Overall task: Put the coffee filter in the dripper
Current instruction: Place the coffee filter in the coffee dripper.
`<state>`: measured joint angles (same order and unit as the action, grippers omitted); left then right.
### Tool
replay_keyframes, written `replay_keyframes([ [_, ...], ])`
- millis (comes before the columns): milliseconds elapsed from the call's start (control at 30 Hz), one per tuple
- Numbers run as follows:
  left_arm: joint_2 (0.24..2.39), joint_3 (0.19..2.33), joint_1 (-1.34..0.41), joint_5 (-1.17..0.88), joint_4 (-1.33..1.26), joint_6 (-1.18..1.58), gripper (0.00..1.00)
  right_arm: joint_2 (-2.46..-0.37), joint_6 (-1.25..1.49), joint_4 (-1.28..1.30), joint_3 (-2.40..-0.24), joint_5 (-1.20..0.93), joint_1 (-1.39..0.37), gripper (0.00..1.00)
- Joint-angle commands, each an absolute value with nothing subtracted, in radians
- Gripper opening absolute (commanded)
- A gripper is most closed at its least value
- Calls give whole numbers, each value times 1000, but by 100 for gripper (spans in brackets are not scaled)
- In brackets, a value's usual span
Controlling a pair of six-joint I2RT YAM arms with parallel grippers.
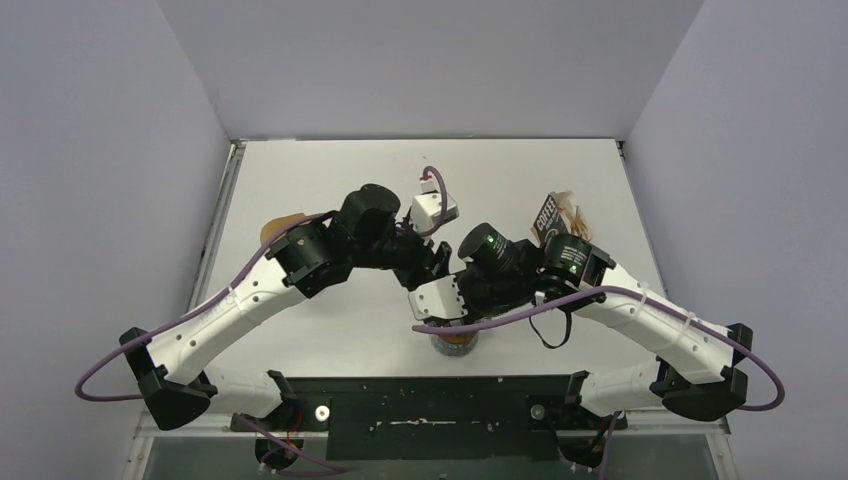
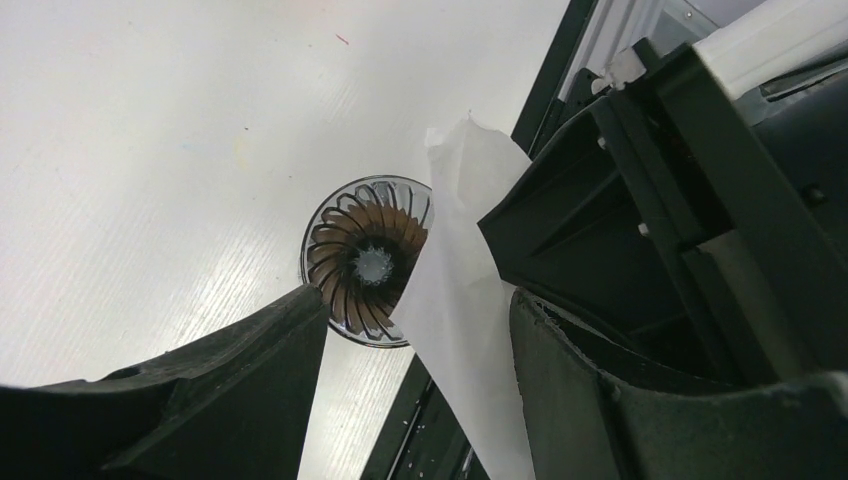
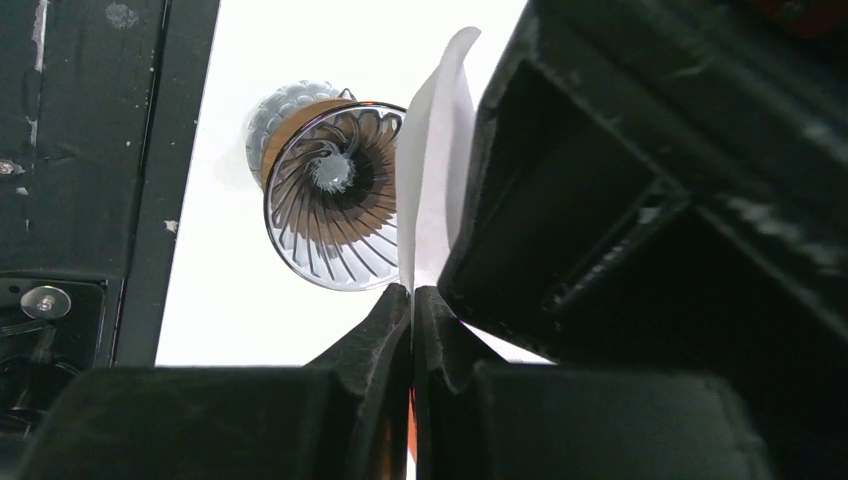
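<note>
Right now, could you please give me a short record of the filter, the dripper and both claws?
dripper: upright on the table, empty, mouth up
coffee filter: white paper, held in the air, not yet in the dripper
right claw: shut on the coffee filter's edge
left claw: open, the coffee filter hanging between its fingers

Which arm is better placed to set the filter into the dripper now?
Right. The right gripper is shut on the coffee filter, with the dripper beneath; the left gripper stands open astride the paper, gripping nothing.
</note>
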<state>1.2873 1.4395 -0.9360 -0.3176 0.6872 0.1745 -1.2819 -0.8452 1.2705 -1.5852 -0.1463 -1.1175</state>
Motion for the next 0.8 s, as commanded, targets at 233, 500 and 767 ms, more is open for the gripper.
replay_keyframes([
  [233,1339,1552,-994,-218,756,135,63,-1242,-847,1229,-1562,-111,-1130,0],
  [500,1336,1588,-1018,-187,774,149,63,-1236,-848,1226,-1536,-95,-1130,0],
  [767,1326,1585,-1030,-224,768,167,63,-1230,-845,1218,-1529,-92,-1129,0],
])
